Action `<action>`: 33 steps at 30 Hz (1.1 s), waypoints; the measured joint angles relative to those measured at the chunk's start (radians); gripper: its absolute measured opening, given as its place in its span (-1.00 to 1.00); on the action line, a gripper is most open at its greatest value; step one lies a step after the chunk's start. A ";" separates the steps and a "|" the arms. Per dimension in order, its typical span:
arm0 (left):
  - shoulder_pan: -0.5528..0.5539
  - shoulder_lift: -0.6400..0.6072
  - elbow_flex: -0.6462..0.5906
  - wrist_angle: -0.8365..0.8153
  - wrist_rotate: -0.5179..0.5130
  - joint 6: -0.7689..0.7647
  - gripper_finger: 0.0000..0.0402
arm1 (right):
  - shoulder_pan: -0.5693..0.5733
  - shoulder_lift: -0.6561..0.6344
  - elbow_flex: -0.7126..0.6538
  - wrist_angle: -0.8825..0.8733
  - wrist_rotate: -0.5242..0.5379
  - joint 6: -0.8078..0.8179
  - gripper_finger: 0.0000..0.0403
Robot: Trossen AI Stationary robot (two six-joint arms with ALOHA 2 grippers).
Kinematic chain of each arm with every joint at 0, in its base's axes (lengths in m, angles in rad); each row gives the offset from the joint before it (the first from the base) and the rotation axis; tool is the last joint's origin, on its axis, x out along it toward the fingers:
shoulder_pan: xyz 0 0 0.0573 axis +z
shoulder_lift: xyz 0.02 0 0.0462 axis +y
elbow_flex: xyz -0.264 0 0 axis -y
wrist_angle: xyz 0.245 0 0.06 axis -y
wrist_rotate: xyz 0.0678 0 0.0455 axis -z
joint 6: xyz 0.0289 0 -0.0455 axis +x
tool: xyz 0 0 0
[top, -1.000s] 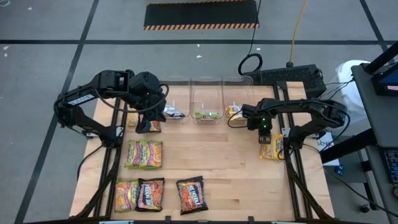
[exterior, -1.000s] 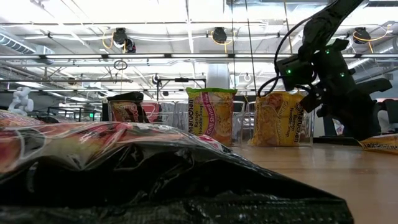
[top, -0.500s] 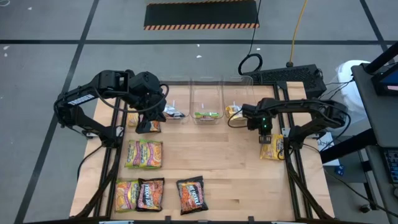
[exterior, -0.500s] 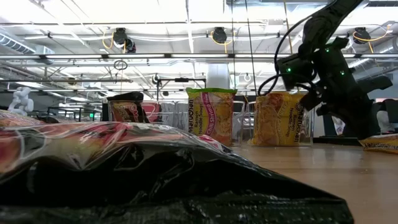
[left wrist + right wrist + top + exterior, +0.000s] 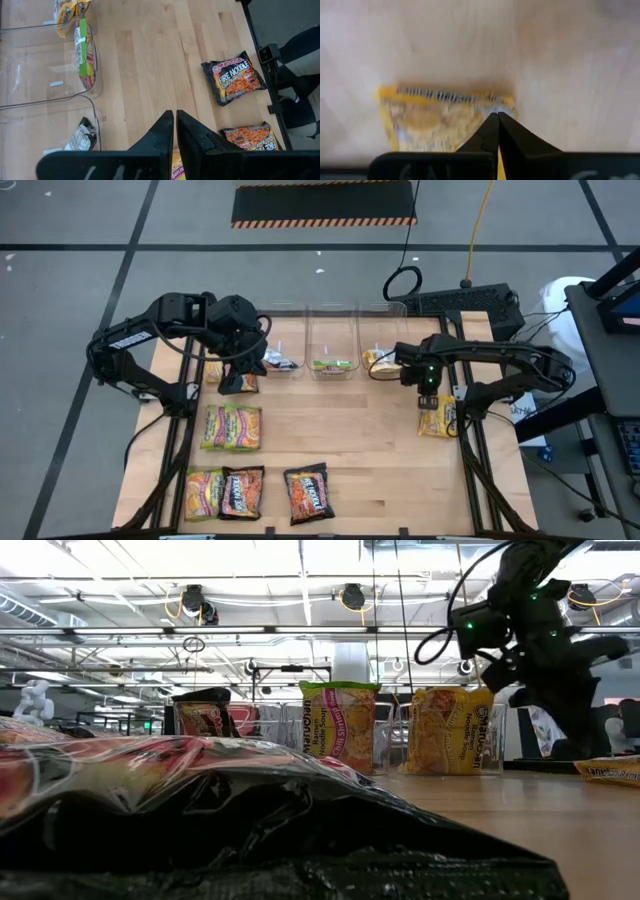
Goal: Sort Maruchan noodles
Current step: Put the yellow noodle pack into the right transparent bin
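Maruchan noodle packets lie flat on the wooden table: a yellow one (image 5: 437, 417) at the right, a green-and-orange pair (image 5: 232, 427) at the left, and orange (image 5: 204, 492) and black ones (image 5: 241, 492) (image 5: 307, 492) near the front. My right gripper (image 5: 495, 116) is shut, points down and hovers over the yellow packet's (image 5: 440, 120) corner with nothing between its fingers. My left gripper (image 5: 175, 114) is shut and empty. It hangs above an orange packet (image 5: 238, 381) beside the bins.
Three clear bins stand along the far edge: the left one (image 5: 281, 345) holds a black packet (image 5: 279, 362), the middle one (image 5: 332, 340) a green packet (image 5: 333, 364), the right one (image 5: 388, 330) a yellow packet (image 5: 376, 358). Bare wood lies between the bins and the front row.
My right gripper has risen a little above the yellow packet, which stays flat on the table where it was.
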 joint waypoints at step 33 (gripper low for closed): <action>0.001 0.000 0.000 0.000 0.000 -0.011 -0.87 | -0.002 0.079 -0.030 0.044 0.038 0.099 -0.61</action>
